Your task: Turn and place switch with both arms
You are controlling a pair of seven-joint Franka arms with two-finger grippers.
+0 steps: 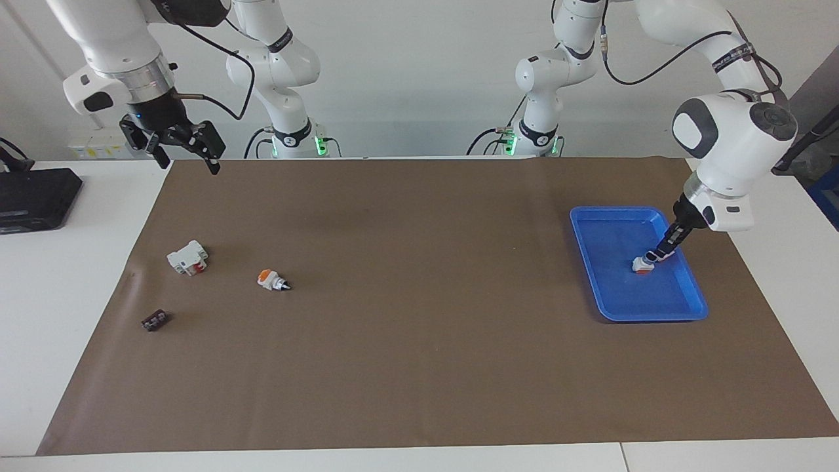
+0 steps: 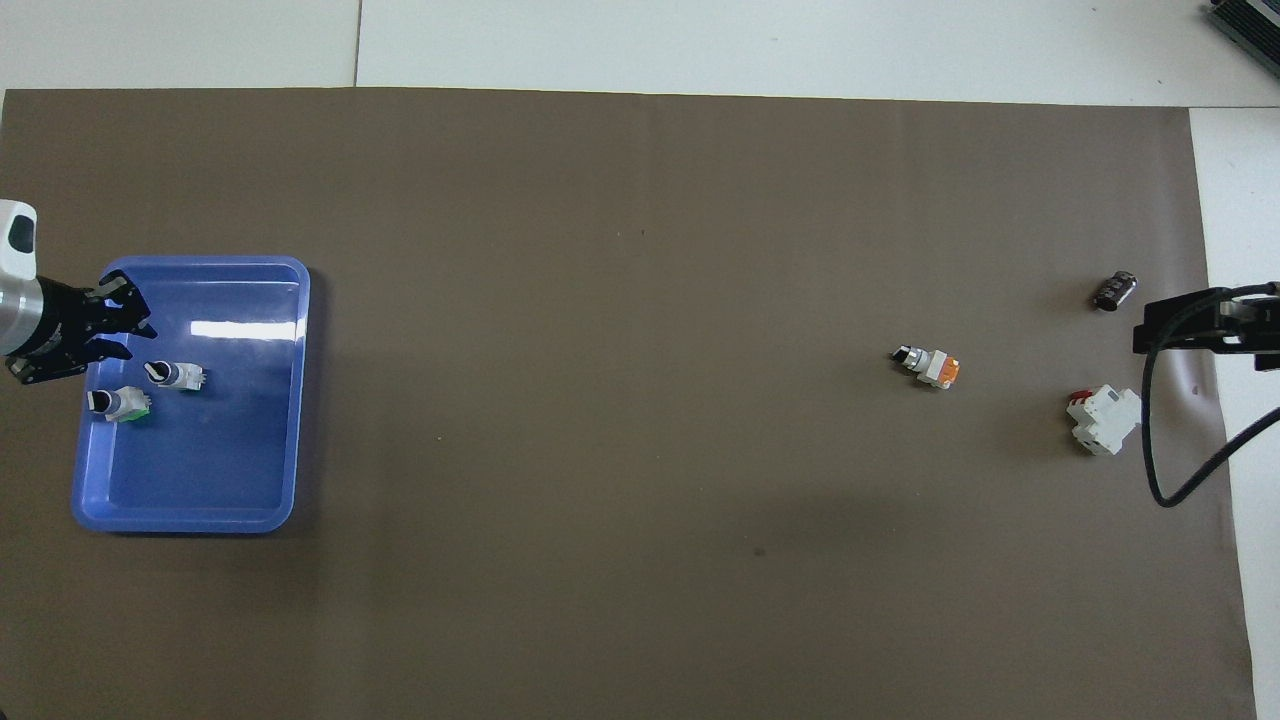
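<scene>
The switch [image 2: 122, 404], white with a green end and a black knob, lies in the blue tray [image 2: 250, 480] near the rim at the left arm's end. A white piece with a dark tip [image 2: 176, 375] lies beside it. My left gripper [image 2: 125, 325] hangs well above that end of the tray, fingers spread, holding nothing. In the facing view its tips [image 1: 655, 257] look right beside a small white piece [image 1: 641, 265] in the tray [image 1: 603, 288]; no green shows there. My right gripper [image 1: 187, 157] waits raised and open over the middle of the mat's edge at the right arm's end.
An orange-ended switch [image 1: 272, 280] [image 2: 930, 367], a white breaker with red [image 1: 188, 257] [image 2: 1103, 420] and a small black part [image 1: 155, 320] [image 2: 1114, 291] lie on the brown mat toward the right arm's end. A black box [image 1: 33, 196] sits off the mat there.
</scene>
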